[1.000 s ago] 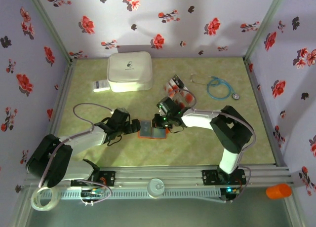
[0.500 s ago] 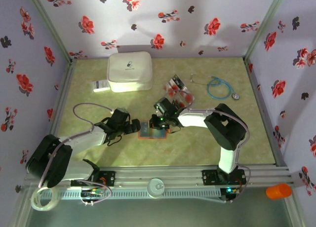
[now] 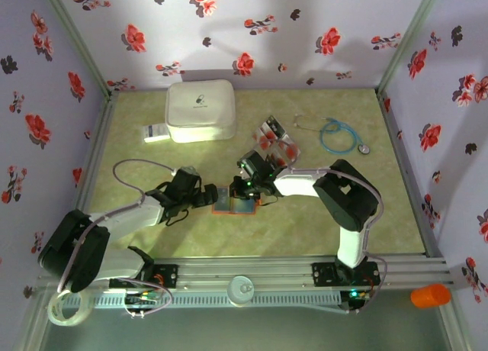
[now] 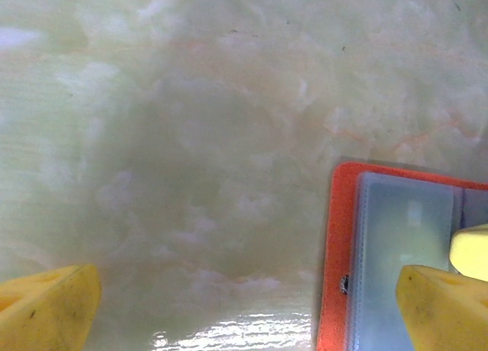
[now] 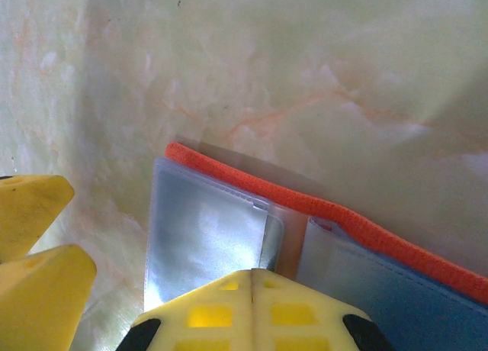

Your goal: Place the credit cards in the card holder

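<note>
- The right gripper [image 5: 252, 290] is clenched with what seems to be a thin clear sleeve between its fingers. Its tips are down at the clear inner sleeve of the card holder [image 5: 206, 236].
- The left gripper [image 4: 248, 294] stands wide and grasps nothing. One finger hangs over the holder's left edge, the other over bare bench [image 4: 191, 137].
- The card holder lies opened flat near the middle of the bench, between the two grippers, with its bluish-grey sleeves facing up inside the orange rim.
- The credit cards [image 3: 276, 137] lie in a loose overlapping cluster just behind the right gripper, apart from the holder.
- The cards look thin, stiff, light and slick. Lying flat they offer little edge, so a short end that overhangs its neighbour seems the best place to pinch.
- The holder looks soft and light, and is likely to slide or fold unless pinned.
- A white case [image 3: 200, 111] and a barcode label [image 3: 155, 132] sit far left, and a stethoscope [image 3: 339, 136] sits far right. None of them lies between the cards and the holder.
</note>
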`<state>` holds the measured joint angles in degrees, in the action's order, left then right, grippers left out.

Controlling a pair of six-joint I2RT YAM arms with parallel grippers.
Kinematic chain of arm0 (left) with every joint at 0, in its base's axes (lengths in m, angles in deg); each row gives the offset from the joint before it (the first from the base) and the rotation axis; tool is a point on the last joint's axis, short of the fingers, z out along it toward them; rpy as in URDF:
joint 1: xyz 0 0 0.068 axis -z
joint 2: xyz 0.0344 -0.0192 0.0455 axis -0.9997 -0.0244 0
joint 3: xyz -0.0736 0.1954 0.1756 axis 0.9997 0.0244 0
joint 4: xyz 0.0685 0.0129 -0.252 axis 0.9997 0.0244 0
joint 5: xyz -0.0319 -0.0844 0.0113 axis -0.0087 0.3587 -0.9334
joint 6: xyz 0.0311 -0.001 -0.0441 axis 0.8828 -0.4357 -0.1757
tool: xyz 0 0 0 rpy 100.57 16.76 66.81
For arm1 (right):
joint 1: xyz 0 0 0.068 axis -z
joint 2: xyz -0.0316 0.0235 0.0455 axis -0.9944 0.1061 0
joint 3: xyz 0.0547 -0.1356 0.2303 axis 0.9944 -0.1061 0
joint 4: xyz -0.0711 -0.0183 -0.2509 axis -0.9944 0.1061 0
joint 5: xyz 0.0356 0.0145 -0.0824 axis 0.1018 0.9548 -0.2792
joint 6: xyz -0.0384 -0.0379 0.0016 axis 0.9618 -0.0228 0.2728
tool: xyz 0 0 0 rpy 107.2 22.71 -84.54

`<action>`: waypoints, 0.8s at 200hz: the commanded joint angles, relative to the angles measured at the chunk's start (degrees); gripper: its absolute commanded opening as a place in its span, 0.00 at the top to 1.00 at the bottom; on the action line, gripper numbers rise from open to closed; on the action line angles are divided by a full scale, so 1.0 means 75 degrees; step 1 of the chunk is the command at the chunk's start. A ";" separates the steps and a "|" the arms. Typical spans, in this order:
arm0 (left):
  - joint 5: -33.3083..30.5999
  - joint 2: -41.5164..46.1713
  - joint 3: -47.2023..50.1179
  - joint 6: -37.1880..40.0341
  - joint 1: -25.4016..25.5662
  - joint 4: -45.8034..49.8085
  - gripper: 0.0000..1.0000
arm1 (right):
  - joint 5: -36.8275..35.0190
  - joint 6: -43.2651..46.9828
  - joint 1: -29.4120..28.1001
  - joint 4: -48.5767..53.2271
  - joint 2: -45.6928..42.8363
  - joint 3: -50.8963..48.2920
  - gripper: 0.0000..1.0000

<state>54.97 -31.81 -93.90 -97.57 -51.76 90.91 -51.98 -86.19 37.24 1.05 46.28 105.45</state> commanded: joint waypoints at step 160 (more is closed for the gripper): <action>-0.1015 -0.0581 0.0009 -0.0300 0.0992 0.0445 0.00 | -0.0655 0.1246 0.0426 0.2516 -0.1378 0.0919 0.72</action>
<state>48.78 -34.98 -94.41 -97.64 -45.01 91.11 -52.70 -82.68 38.35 9.97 40.93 108.34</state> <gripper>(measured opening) 0.996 0.238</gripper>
